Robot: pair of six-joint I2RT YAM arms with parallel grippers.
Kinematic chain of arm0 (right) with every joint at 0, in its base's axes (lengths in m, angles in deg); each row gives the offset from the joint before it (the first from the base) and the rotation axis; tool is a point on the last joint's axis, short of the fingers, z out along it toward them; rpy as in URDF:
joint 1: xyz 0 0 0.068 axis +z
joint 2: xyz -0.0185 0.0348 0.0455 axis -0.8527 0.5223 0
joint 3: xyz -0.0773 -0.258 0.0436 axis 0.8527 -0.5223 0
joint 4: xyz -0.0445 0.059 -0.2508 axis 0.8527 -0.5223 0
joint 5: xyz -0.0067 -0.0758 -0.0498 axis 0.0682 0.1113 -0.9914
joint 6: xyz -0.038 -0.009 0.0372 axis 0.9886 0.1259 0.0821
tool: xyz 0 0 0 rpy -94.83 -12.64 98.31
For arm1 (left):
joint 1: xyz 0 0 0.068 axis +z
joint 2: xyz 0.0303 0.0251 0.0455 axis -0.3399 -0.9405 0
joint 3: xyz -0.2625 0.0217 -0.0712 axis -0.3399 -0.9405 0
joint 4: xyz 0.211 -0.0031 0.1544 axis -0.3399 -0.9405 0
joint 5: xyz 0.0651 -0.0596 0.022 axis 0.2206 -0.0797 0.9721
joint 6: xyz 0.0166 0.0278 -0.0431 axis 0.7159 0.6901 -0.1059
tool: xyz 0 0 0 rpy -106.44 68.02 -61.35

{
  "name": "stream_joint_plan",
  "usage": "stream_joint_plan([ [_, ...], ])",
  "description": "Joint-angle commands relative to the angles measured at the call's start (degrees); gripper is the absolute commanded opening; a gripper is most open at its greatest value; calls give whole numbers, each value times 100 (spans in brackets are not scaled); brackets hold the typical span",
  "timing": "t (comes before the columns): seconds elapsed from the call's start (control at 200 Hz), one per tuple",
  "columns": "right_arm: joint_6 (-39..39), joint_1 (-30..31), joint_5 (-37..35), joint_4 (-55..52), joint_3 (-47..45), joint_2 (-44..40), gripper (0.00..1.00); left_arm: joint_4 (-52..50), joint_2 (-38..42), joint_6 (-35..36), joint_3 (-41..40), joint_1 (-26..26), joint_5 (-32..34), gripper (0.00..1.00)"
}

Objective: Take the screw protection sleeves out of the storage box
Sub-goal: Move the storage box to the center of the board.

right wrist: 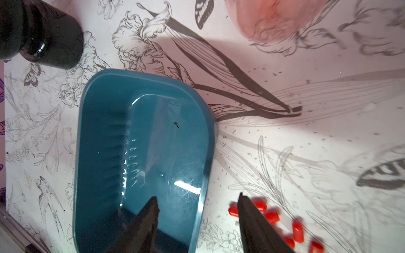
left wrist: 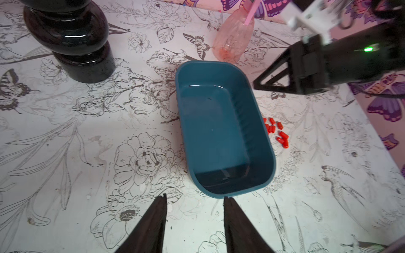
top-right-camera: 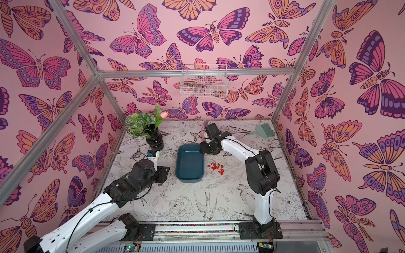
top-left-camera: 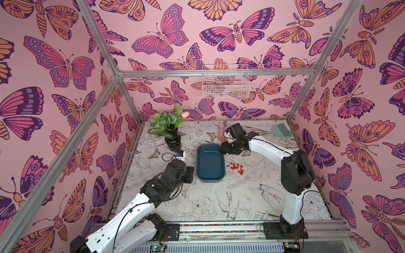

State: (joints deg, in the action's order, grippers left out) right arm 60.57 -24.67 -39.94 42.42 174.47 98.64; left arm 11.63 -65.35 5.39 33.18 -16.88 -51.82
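The storage box [top-left-camera: 210, 163] [top-right-camera: 189, 163] is a dark teal tray in the middle of the table, and nothing lies in it [left wrist: 223, 131] [right wrist: 142, 153]. Several red-orange screw protection sleeves [top-left-camera: 235, 167] [top-right-camera: 217, 167] [left wrist: 276, 131] [right wrist: 271, 216] lie in a loose cluster on the table just right of the box. My left gripper [top-left-camera: 190, 174] [left wrist: 195, 196] is open and holds nothing, just off the box's left side. My right gripper [top-left-camera: 226, 150] [right wrist: 197, 197] is open above the box's far right corner. One finger is over the box floor, the other over the table beside the sleeves.
A black vase [top-left-camera: 173, 140] with a plant stands at the back left. A pink bottle [top-left-camera: 222, 133] [left wrist: 232, 41] stands behind the box. A green brush [top-left-camera: 281, 130] lies at the back right. A white wire basket [top-left-camera: 225, 82] hangs on the back wall.
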Motion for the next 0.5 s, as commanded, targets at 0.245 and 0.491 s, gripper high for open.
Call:
stream_joint_plan([
  [0.245,597,-45,-786,751,-1346,-2180,72,934,-110,808,-168,669,156,55],
  [0.491,845,-89,-1654,709,-2089,-3091,81,1517,-286,1037,-583,1290,5,60],
])
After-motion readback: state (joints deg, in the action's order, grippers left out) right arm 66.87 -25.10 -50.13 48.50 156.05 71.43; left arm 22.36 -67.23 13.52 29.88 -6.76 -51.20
